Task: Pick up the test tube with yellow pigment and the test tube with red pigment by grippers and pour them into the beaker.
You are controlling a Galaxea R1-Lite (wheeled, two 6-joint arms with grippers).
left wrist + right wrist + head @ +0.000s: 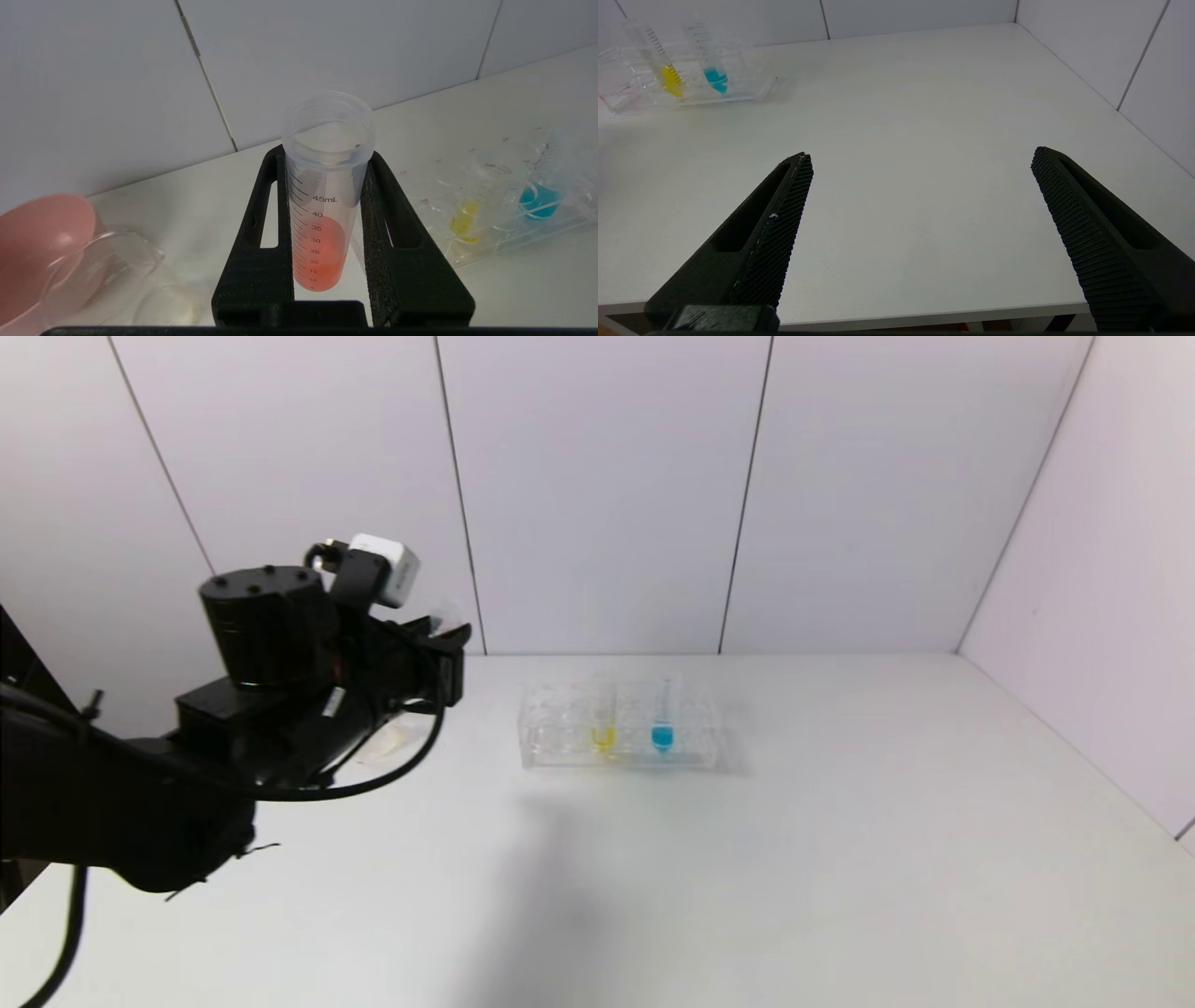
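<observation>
My left gripper (pixel 324 156) is shut on the test tube with red pigment (pixel 321 242) and holds it in the air, left of the rack. It also shows in the head view (pixel 452 660), raised above the table. The beaker (pixel 105 268) is clear and sits beside the pink bowl, apart from the held tube. The arm hides it in the head view. The test tube with yellow pigment (pixel 604 733) stands in the clear rack (pixel 560 733). It also shows in the left wrist view (pixel 463 224) and the right wrist view (pixel 670 79). My right gripper (pixel 922 158) is open and empty, low near the table's front edge.
A pink bowl (pixel 37 242) sits by the beaker at the table's back left. A tube with blue liquid (pixel 662 735) stands in the rack, to the right of the yellow one. White walls close the back and right sides.
</observation>
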